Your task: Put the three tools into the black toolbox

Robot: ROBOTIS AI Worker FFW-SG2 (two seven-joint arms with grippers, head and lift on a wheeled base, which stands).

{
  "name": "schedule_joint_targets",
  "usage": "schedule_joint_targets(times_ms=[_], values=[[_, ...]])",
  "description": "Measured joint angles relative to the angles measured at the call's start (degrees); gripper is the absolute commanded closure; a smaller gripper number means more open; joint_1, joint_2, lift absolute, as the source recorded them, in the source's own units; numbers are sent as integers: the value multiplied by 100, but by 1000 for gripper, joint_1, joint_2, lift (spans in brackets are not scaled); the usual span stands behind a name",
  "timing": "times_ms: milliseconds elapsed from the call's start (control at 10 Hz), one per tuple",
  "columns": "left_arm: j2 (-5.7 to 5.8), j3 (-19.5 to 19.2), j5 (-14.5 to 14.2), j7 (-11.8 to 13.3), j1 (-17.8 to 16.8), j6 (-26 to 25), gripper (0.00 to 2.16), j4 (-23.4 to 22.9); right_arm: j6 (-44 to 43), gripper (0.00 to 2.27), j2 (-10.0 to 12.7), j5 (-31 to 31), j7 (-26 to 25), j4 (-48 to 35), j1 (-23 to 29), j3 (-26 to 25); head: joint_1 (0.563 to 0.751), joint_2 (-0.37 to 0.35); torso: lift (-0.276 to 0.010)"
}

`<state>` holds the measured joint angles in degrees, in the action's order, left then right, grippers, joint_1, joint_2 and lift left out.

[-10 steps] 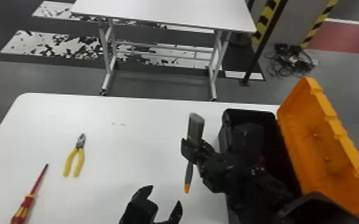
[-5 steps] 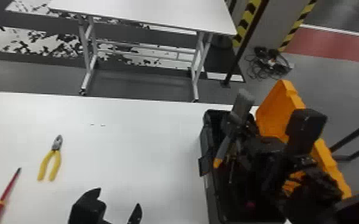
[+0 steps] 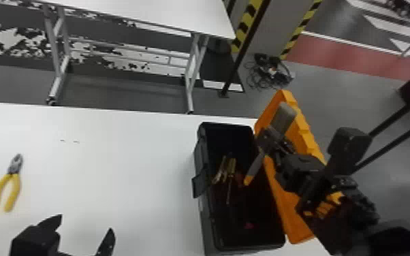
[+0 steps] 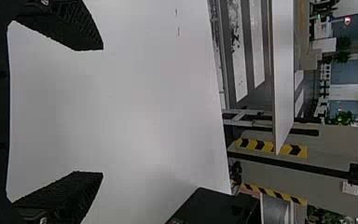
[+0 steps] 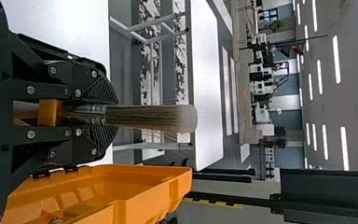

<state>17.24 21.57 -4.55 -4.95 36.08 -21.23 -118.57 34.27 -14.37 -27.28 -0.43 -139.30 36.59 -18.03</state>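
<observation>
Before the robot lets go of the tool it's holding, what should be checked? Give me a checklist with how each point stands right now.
1. Tool held securely: ok; the right gripper has its fingers on both sides of the brush-like tool.
2. Box open: ok; the black toolbox has its orange lid swung back.
3. Tool lined up to drop in: cannot tell; its orange handle end appears over the opening and its wide end against the lid, but the height is unclear.
4. Box bottom free: not ok; yellow items lie inside.
5. Left gripper out of the way: ok; open beside the box.
6. Pliers packed: not ok; they lie on the table.
</observation>
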Motion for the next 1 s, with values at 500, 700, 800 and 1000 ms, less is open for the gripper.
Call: schedule_joint_targets(times_ms=[500, 700, 800, 1000], values=[[15, -472, -167, 51, 310, 18, 76, -302, 693, 60, 408, -43, 816, 406, 120, 2, 695, -323, -51], [-36, -855, -343, 158, 487, 18, 87, -500, 812, 60, 574, -276, 1050, 196, 310, 127, 695, -222, -51], [-60, -1002, -372, 181, 569, 49, 87, -572, 819, 60, 655, -324, 1119, 143, 385, 281, 695, -166, -51], [-119, -1291, -380, 193, 719, 255, 87, -615, 744, 60, 787, -349, 1202, 156, 490, 633, 695, -77, -51]])
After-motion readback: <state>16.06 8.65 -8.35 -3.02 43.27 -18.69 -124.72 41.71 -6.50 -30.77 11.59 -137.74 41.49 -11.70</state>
